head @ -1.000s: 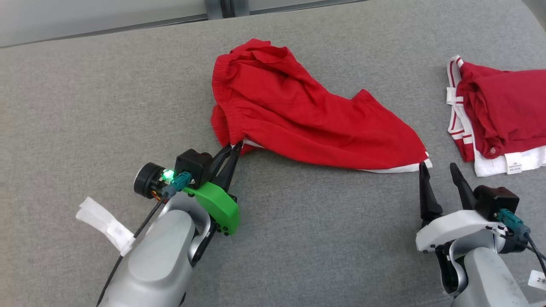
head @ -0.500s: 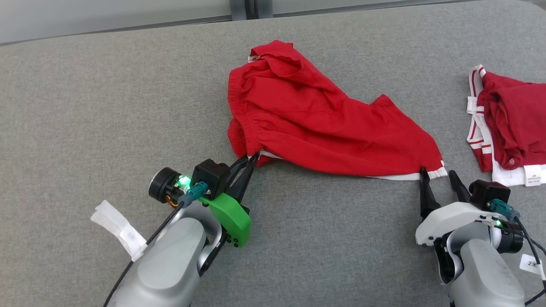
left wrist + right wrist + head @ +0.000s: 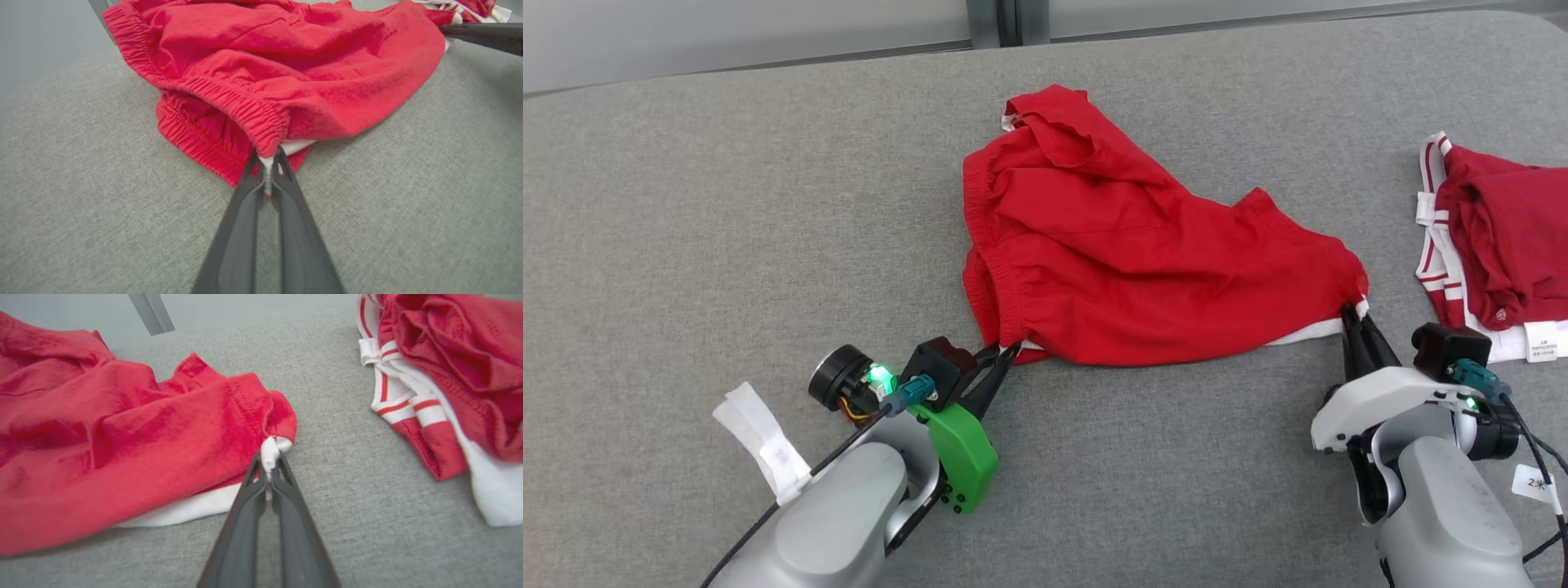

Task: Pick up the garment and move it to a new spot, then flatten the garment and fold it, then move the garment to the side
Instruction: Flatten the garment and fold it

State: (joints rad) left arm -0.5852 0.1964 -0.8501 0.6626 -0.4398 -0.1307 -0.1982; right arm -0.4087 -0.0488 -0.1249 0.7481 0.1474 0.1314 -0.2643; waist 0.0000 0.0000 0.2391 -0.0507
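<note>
Surface: a grey woven surface (image 3: pixel 727 204) spreads out in front of me.

Garment: a red garment (image 3: pixel 1143 261) with a gathered elastic waistband and a white under-layer lies rumpled on the middle of the surface. It is spread between my two grippers, waistband toward my left and hem toward my right.

Left gripper: my left gripper (image 3: pixel 1006 353) has its two dark fingers pressed together on the near corner of the waistband. In my left wrist view a thin sliver of white cloth is pinched between the tips.

Right gripper: my right gripper (image 3: pixel 1353 312) is clamped on the white corner of the hem at the garment's right end. A small bunch of white cloth pokes up between the fingertips, and the red cloth sits just behind it.

Garment's contact: most of the cloth rests on the surface (whether the two gripped corners are lifted clear I cannot tell).

Second pile: a heap of red and white striped clothing (image 3: pixel 1503 253) lies at my far right, apart from the garment.

Left arm: a green cover (image 3: pixel 960 461) sits behind the fingers.
</note>
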